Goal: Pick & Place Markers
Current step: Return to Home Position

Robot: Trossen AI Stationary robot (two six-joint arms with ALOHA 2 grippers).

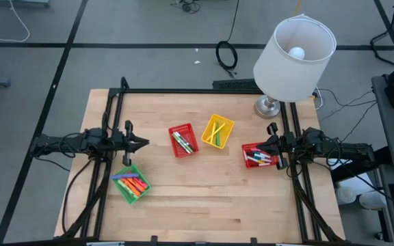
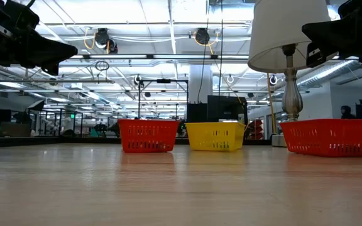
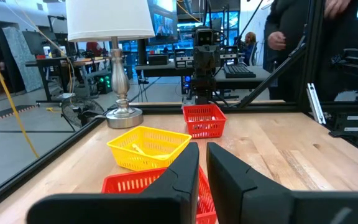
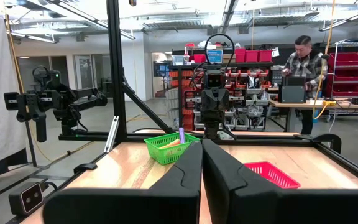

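The markers lie in four mesh baskets on the wooden table. The green basket (image 1: pixel 132 183) holds orange and purple ones (image 1: pixel 134 182). The middle red basket (image 1: pixel 182 139) holds green and white ones. The yellow basket (image 1: pixel 217 130) holds yellow ones. The right red basket (image 1: pixel 257 156) holds red and white ones (image 1: pixel 260 159). My left gripper (image 1: pixel 144 143) hangs level above the table's left side, fingers (image 3: pixel 188 165) almost together, nothing between them. My right gripper (image 1: pixel 269 144) hangs shut above the right red basket, its fingers (image 4: pixel 188 168) holding nothing. A purple marker (image 4: pixel 181 135) sticks up from the green basket (image 4: pixel 169 148).
A table lamp (image 1: pixel 293 55) with a white shade stands on its metal base (image 1: pixel 268 106) at the far right corner. A black frame runs along the table's left, right and far sides (image 1: pixel 183 91). Bare wood lies along the near edge (image 1: pixel 211 212). People (image 4: pixel 303 59) stand in the room beyond.
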